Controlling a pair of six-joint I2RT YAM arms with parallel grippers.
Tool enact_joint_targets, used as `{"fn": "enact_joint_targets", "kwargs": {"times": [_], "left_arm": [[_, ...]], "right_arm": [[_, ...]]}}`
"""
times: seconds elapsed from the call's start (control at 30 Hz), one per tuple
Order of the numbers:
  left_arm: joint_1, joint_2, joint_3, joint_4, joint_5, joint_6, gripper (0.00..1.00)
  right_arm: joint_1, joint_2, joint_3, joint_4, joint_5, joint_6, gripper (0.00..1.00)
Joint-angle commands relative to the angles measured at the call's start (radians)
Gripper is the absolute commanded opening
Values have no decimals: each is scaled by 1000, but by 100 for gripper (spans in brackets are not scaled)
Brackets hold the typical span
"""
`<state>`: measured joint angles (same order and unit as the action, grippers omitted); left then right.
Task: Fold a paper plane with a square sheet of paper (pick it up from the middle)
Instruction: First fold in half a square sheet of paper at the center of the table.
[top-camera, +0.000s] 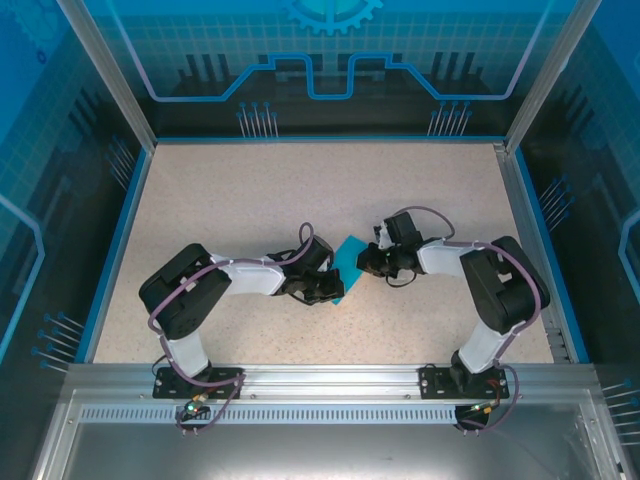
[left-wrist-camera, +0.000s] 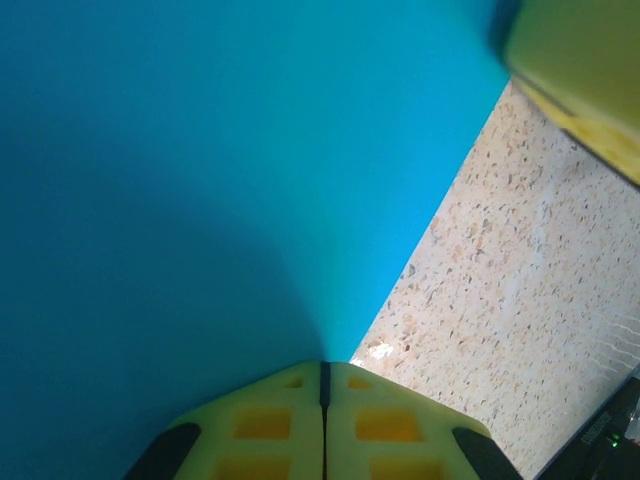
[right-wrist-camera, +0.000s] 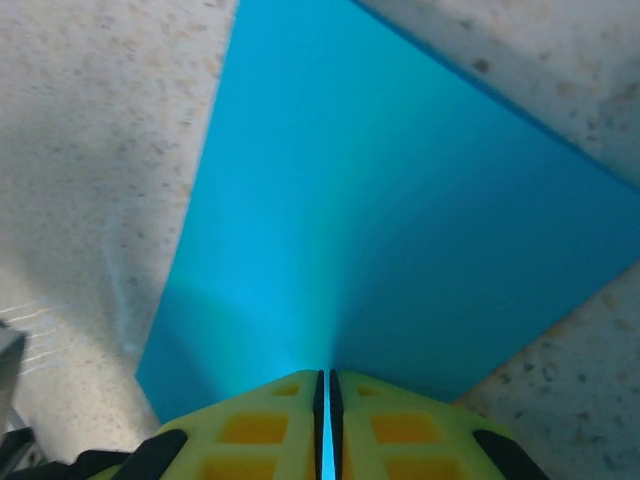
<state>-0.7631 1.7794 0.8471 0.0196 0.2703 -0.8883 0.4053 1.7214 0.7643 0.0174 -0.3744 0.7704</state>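
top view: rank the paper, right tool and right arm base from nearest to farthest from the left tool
1. paper: right under the left tool.
2. right tool: just right, across the paper.
3. right arm base: near edge, far right.

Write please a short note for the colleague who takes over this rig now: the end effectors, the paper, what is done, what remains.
Left end effector: nearly shut, over one edge of the square sheet of paper.
Right end effector: slightly open over the same sheet, from the opposite side.
Paper: lying under the two grippers on the middle of the table.
Done: the sheet is reached by both arms.
Left: no dart shape yet; the folds into a plane remain.
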Motion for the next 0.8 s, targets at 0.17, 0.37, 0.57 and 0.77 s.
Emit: {"fn": "enact_joint_targets", "kwargs": {"times": [0.17,0.37,0.57,0.77], "left_arm": [[-2,-87,38,-53,56,84,11],[28,-42,93,-14,50,130,13],[34,62,158,-6,57,149,12],[40,140,181,-1,65,156,10]], "right_arm": [[10,72,31,-70,27,-13,13],[10,74,39,-108,40,-26,13],[10,87,47,-119,40,-28,12],[10,106,53,-119,36,-26,12]]}}
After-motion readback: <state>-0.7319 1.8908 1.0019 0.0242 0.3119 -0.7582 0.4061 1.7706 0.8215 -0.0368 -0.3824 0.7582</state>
